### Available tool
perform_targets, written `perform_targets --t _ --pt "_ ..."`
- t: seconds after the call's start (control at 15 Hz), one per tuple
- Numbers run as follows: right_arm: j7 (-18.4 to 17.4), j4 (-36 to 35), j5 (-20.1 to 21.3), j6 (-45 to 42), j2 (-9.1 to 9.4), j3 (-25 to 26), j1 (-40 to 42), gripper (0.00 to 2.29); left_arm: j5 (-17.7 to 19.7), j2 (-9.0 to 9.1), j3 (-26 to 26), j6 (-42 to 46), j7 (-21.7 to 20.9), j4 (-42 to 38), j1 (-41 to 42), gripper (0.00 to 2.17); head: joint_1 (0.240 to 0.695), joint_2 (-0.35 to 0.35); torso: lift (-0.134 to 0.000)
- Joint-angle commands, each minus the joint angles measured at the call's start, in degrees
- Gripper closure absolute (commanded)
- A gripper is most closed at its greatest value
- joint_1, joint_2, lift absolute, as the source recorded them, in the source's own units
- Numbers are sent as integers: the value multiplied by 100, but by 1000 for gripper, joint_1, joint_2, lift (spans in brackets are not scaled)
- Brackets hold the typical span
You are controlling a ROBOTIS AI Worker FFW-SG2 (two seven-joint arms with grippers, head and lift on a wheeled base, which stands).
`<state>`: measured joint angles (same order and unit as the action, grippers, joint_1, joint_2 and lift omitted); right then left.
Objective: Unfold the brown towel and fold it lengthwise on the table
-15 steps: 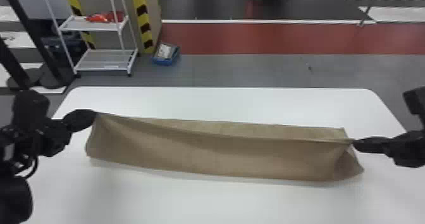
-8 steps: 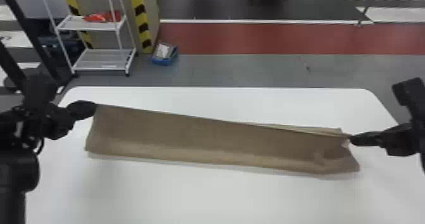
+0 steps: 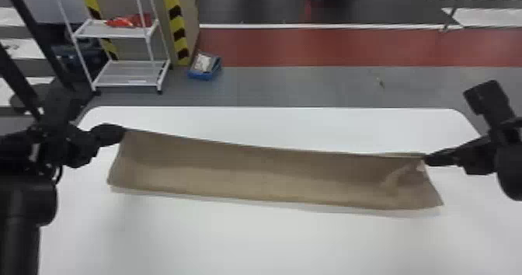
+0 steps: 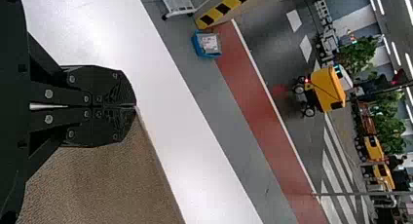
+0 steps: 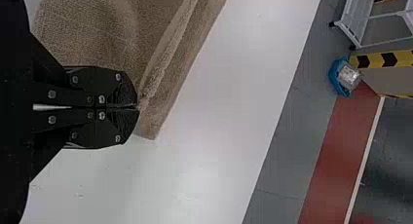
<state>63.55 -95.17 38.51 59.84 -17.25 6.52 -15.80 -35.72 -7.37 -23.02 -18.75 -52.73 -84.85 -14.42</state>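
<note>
My left gripper holds the far left corner of the brown towel, which stretches as a long strip across the white table. At the towel's far right corner is my right gripper. Creases bunch the cloth near that end, and its near edge lies lower, toward the robot. In the left wrist view, the left gripper is shut on the edge of the towel. The right wrist view has the right gripper shut on the towel, beside a folded layer of cloth.
Bare tabletop lies in front of the towel and behind it. Past the table's far edge stand a white shelf rack and a blue bin on the floor.
The towel's upper edge has drawn taut and the rear layer seen behind it is now mostly covered. My right gripper has shifted slightly toward the robot's left; both still hold the cloth.
</note>
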Motion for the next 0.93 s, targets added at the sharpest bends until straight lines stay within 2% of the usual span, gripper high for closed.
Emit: perform_targets --t 0.0,0.13,0.2,0.27,0.33,0.4,0.6,0.73,0.87 --pt "-1 42 43 -29 -15 -37 -99 1538 -23 -10 0 -2 8 39 1 1386 695 6 -117" --pt "8 95 245 -29 -51 -125 -160 1517 -41 -19 8 -20 78 118 -8 1382 695 7 -117" --pt "-10 148 368 -29 -68 -248 -178 1281 -41 -37 8 -20 87 135 1 1376 695 7 -117" --pt "-194 156 394 24 -51 -344 -186 637 -14 -28 8 -2 184 126 45 984 695 6 -117" --pt "-467 156 385 77 -7 -371 -186 53 38 -28 26 -2 368 109 115 218 695 5 -117" --pt "-642 156 385 130 20 -406 -186 -2 47 -10 35 -2 404 91 150 -2 695 5 -117" --pt "-1196 148 324 270 99 -379 -169 39 284 -2 0 33 729 -5 335 22 695 1 -117" --pt "-1363 -19 210 446 116 -318 -107 43 469 7 -88 50 861 -181 458 29 695 -2 -117" --pt "-1697 -573 -221 622 257 -2 218 43 926 34 -282 50 1063 -436 634 29 695 -2 -117"
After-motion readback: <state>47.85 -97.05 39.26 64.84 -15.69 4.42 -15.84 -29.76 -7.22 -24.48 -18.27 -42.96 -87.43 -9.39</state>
